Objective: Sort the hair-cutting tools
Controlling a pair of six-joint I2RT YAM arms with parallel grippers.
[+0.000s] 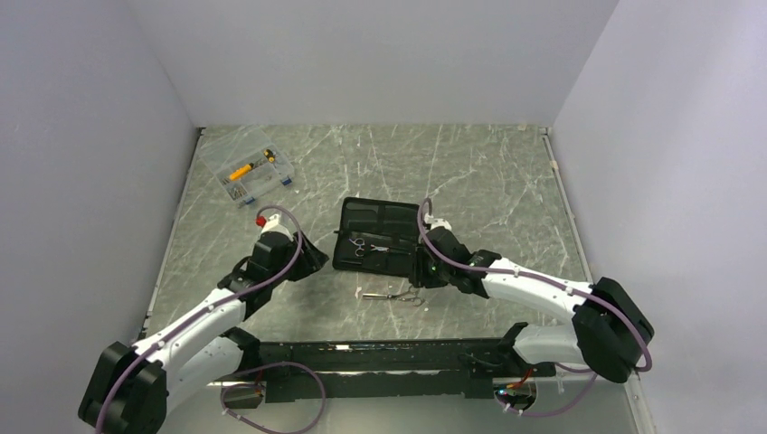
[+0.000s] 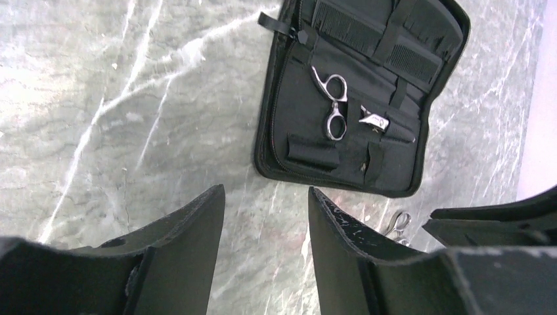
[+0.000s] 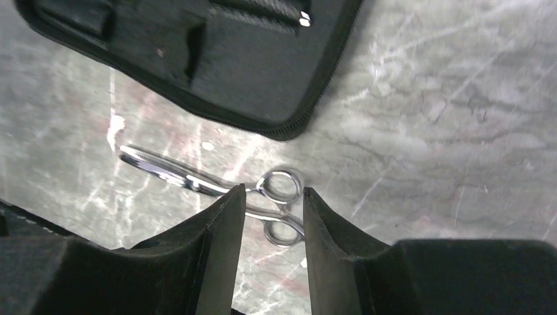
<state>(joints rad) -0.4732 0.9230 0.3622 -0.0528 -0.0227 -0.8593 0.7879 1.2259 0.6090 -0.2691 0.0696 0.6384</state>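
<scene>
On the table (image 3: 427,131) just near the black case (image 3: 249,85), the scissors (image 3: 190,178) lay flat, seemingly light, stiff and slick, likely best pinched beside their rings, where the right gripper (image 3: 272,190) hung spread and empty, the left gripper (image 2: 266,190) likewise.

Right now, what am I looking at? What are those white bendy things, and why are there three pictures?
Those are two robot arms bolted to a table. The wide picture comes from a camera above and behind them. The other two come from small cameras on each wrist, so you see the black fingers up close.

An open black case lies on the table, with one pair of scissors and a comb tucked inside. A second pair of scissors lies on the table beside the case. A clear box of small parts sits far off on the left.

The right fingers are open, one on each side of the loose scissors' ring handles, and are not pinching them. The left fingers are open too and hold nothing.
</scene>
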